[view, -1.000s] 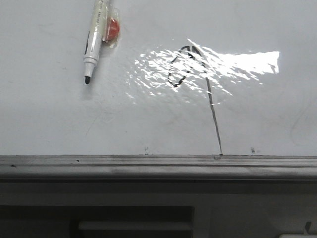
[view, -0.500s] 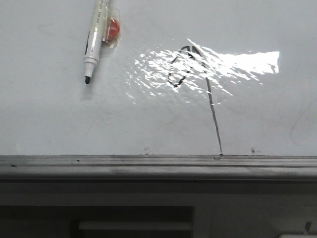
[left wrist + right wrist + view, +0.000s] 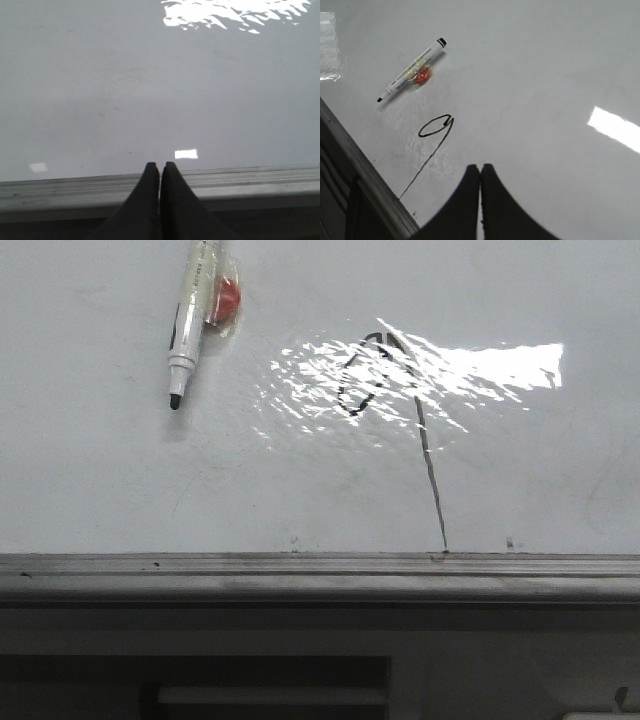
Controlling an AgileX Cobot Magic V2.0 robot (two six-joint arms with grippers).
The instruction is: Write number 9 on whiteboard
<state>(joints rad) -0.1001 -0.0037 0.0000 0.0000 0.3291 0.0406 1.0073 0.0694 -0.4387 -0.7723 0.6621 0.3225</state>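
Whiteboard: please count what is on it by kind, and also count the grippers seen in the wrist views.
Marker pens, lying with a red piece beside: 1
Drawn black figures, the number 9: 1
Grippers, left gripper and right gripper, both shut: 2
Total on the whiteboard: 2; with grippers: 4

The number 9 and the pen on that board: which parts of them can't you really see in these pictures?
- Number 9, front view: glare on the whiteboard washes out part of the loop and upper tail.
- Marker, front view: its back end is cut off by the top edge.
- Marker label, right wrist view: print too small to read.
- Red thing beside the marker: unclear what it is.
- Left wrist view: neither shows, only the shut left gripper.
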